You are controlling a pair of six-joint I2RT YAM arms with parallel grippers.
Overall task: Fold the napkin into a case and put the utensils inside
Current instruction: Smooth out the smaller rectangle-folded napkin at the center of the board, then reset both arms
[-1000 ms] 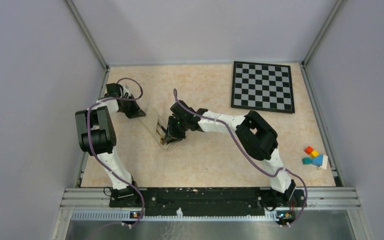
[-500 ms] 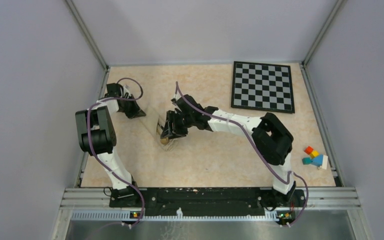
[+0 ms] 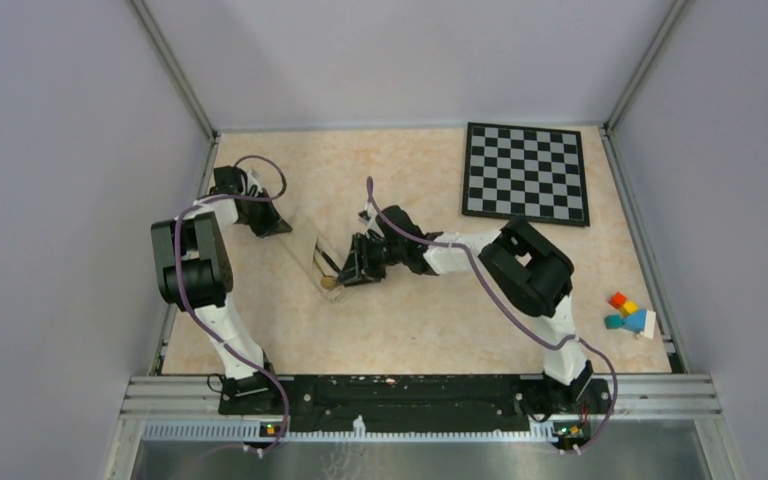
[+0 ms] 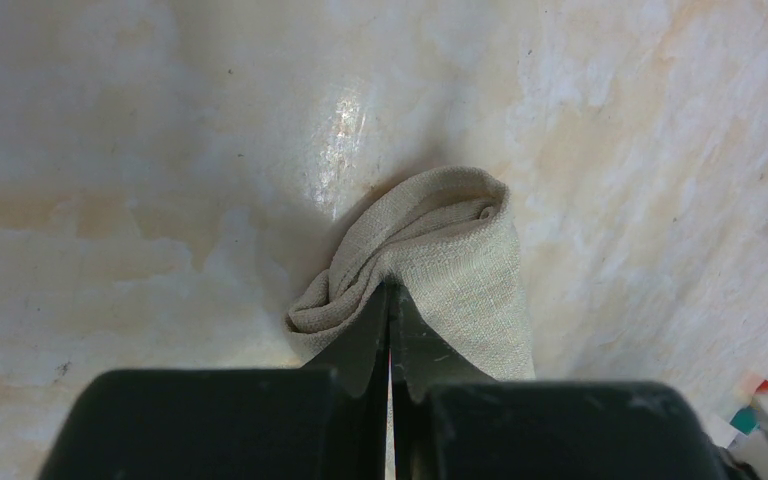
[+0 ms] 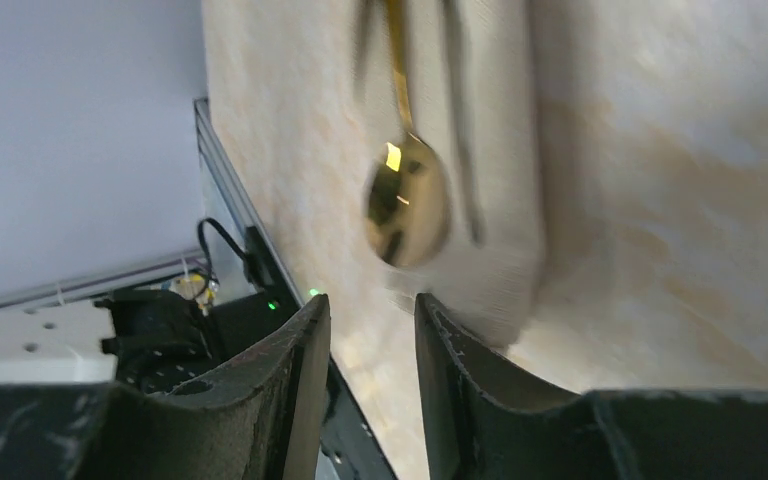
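The left gripper (image 4: 392,297) clamped the napkin (image 4: 460,250); the right gripper (image 5: 370,312), parted and empty, could have knocked the blurred, seemingly loose spoon (image 5: 407,200) askew.

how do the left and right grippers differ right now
The black left gripper is shut, pinching a bunched end of the beige cloth napkin; the black right gripper is open, holding nothing. The left sits near the table's left edge; the right, mid-table, faces the gold-bowled spoon. Both have black fingers.

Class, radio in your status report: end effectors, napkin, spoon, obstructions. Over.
Left end effector shut on napkin. Right end effector open, empty, spoon ahead on napkin. No obstruction seen.
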